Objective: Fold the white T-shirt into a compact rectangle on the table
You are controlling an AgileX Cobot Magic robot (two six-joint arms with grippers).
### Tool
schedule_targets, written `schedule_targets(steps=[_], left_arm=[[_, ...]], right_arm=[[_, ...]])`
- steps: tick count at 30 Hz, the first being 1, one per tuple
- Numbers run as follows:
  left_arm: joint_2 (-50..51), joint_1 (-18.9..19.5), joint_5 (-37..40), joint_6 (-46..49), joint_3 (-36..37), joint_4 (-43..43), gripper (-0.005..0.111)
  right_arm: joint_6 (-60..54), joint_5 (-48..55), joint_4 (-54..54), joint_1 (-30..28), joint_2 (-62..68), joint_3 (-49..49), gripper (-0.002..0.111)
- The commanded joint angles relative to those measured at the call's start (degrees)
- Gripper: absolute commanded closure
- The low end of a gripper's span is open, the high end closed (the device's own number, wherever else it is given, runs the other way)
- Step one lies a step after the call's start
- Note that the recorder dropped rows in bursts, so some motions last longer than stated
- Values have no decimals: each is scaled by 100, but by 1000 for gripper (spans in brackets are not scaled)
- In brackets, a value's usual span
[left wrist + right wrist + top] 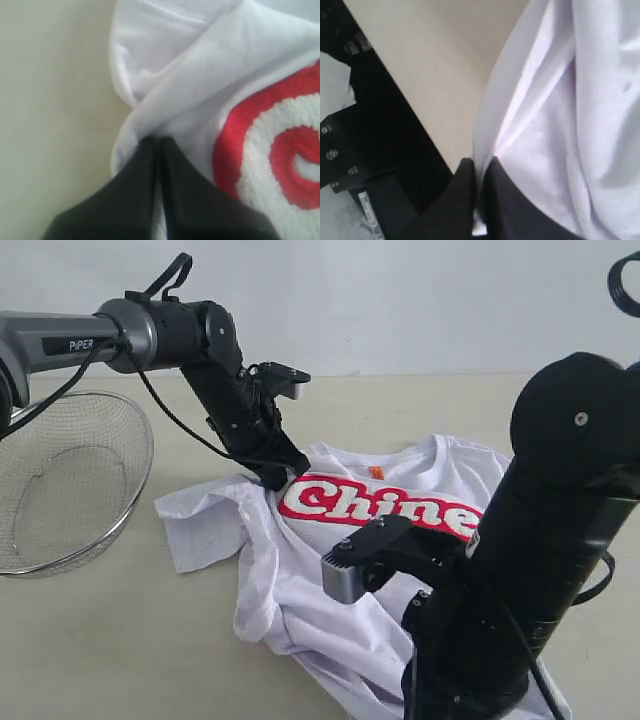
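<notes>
Table (120, 640): pale beige, matte. White T-shirt (300, 570) lies rumpled around mid-table, collar toward the far edge, one sleeve spread toward the left end, hem toward the near edge. Round wire-mesh basket (70, 480) sits at the left end, apart from the shirt. Left gripper (156, 142): fingers pressed together, pinching a cloth fold just beside the red-and-white lettering (380, 505). Right gripper (479, 165): fingers narrow, clamped on the shirt's edge near the near edge. Orange neck tag (376, 472) shows at the collar.

Exterior camera overlooks the table (100, 640); both wrist cameras look closely at the white T-shirt (300, 560).
</notes>
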Motion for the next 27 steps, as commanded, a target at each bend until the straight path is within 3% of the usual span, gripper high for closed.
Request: schedule_targets(steps=[1, 5, 27], left_arm=[[44, -1, -85, -139, -41, 352, 102], [44, -1, -100, -155, -41, 434, 102], [44, 60, -213, -522, -339, 731, 102]], right_arm=[[-104, 601, 4, 9, -74, -28, 108], [-335, 1128, 195, 9, -74, -28, 108], [-333, 1128, 526, 13, 30, 3, 108]])
